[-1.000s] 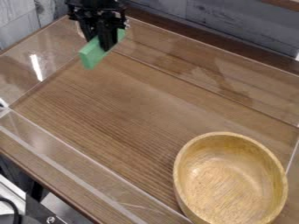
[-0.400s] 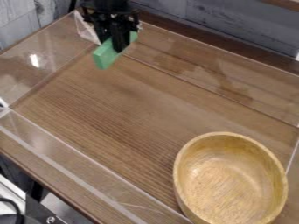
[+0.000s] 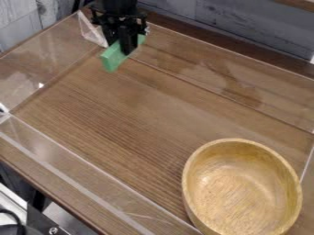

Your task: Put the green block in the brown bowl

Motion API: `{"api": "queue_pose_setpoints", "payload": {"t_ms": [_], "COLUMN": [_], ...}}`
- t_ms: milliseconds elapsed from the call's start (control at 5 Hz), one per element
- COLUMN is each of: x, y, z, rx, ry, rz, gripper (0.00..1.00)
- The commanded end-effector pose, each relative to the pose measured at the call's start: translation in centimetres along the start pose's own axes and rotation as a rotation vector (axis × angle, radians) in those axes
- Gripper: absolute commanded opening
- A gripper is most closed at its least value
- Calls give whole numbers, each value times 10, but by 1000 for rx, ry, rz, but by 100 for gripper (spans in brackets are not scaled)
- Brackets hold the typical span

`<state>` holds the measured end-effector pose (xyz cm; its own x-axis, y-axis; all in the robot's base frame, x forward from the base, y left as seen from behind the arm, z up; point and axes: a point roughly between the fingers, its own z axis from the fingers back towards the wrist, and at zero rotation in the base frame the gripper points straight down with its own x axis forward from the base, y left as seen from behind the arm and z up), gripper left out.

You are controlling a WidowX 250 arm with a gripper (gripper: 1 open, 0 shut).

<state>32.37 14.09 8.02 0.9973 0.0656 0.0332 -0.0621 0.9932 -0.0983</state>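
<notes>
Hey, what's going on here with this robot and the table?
A robot arm's gripper is shut on a green block, holding it up at the far left of the wooden table. The brown bowl sits empty at the near right corner, well away from the block, so the block is not yet in the bowl.

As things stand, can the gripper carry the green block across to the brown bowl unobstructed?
Probably yes. The gripper is shut on the green block at the far left, and only bare wooden tabletop lies between it and the empty brown bowl.
</notes>
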Motion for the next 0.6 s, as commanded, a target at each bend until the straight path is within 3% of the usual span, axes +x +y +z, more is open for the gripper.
{"api": "queue_pose_setpoints", "payload": {"t_ms": [0,400], "x": [8,9], "y": [30,64], "z": [21,20], "rx": [41,53], "ry": [-60,-56], "rz": [21,75], "gripper": [0,0]}}
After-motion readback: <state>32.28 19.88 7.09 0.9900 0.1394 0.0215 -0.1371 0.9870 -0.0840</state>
